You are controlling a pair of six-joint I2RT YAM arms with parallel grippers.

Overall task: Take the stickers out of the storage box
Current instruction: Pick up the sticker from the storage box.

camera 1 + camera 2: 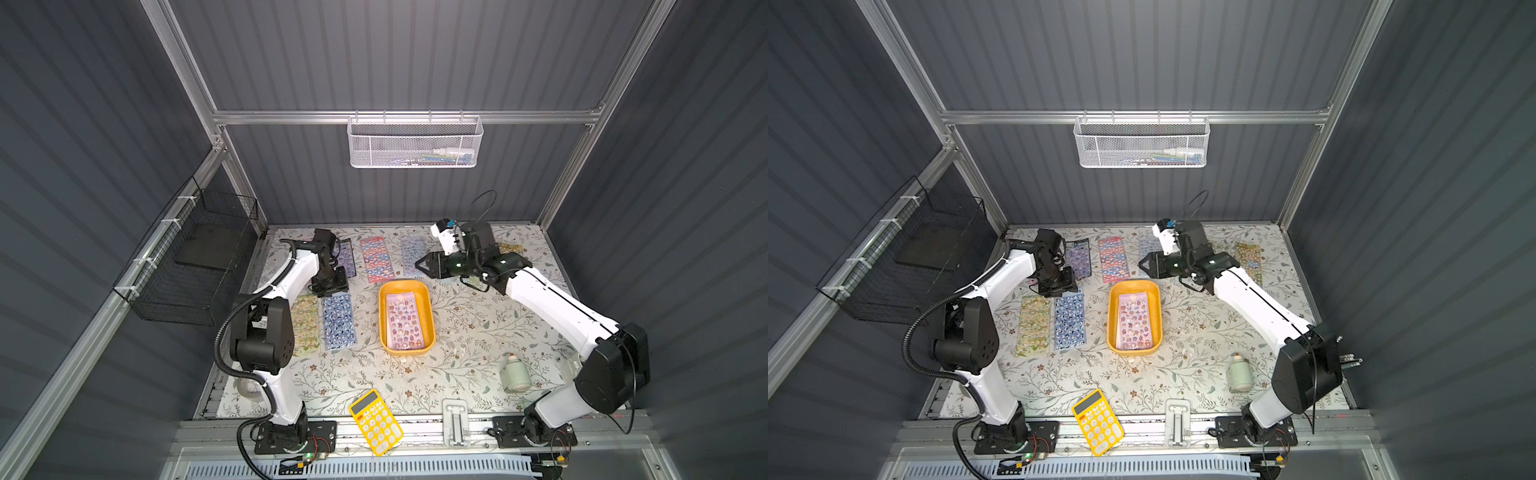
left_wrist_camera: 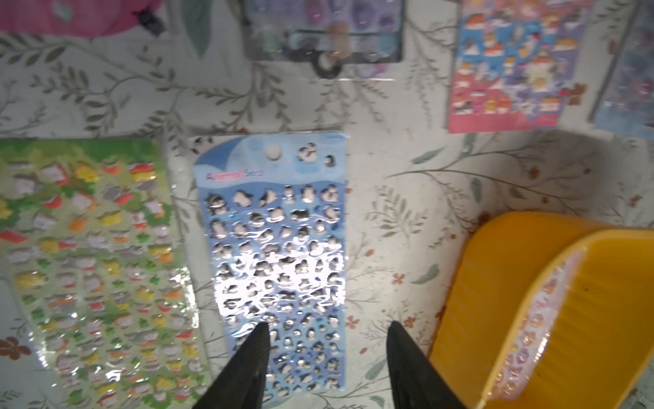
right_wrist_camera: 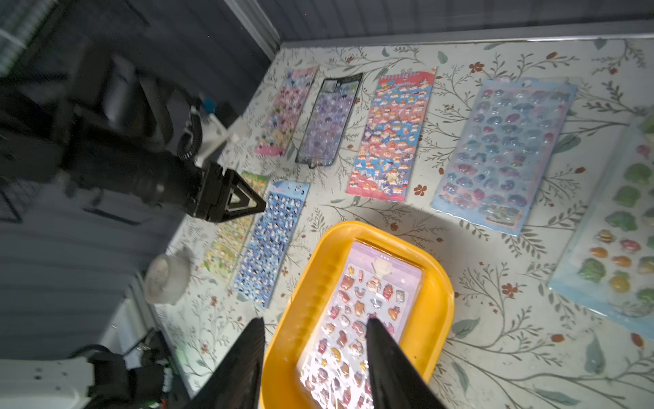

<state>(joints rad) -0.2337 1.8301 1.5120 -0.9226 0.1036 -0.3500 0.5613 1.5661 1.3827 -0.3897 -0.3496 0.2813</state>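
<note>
Take the mustard-yellow storage box (image 1: 429, 309) (image 1: 1157, 311) (image 3: 437, 301) as your landmark. It lies flat on the floral tablecloth (image 1: 469, 332), about midway between the two arms. One of the stickers, a pink-and-lilac sheet (image 1: 404, 322) (image 1: 1133, 321) (image 3: 368, 304), lies on the box's floor with its long side along the box's long side. You cannot tell whether more sheets lie beneath it.

On the left-arm side of the box, the blue penguin sheet (image 1: 338, 321) (image 2: 279, 230) lies near the box and parallel to it. The green sheet (image 1: 305, 326) (image 2: 88, 265) sits just beyond that one.

Past the far end of the box you have a row of sheets:
- the pink sheet (image 3: 286, 109), outermost on the left-arm side
- the purple black-edged sheet (image 1: 348, 257) (image 3: 329, 120)
- the red-and-blue sheet (image 1: 376, 259) (image 3: 389, 134)
- the pale blue sheet (image 1: 409, 249) (image 3: 502, 152), partly covered by the right gripper in both top views

A sheet of green and orange shapes (image 1: 1248, 257) (image 3: 619, 248) lies farther off on the box's right-arm side.

Your left gripper (image 2: 327, 327) hangs over the penguin sheet's edge on the box side, with one finger over that sheet and the other over the strip of cloth between it and the box. Its jaws are spread and there is nothing between them.

Your right gripper (image 3: 315, 322) (image 1: 420, 264) hovers above the box's far end. Its jaws are parted and empty. In the right wrist view, one finger shows over the sheet in the box and one over the cloth just outside the box's wall.

On the side of the box nearer the arm bases, the yellow calculator (image 1: 376, 422) lies at the table's edge. The white bottle (image 1: 515, 372) lies toward the right arm.
</note>
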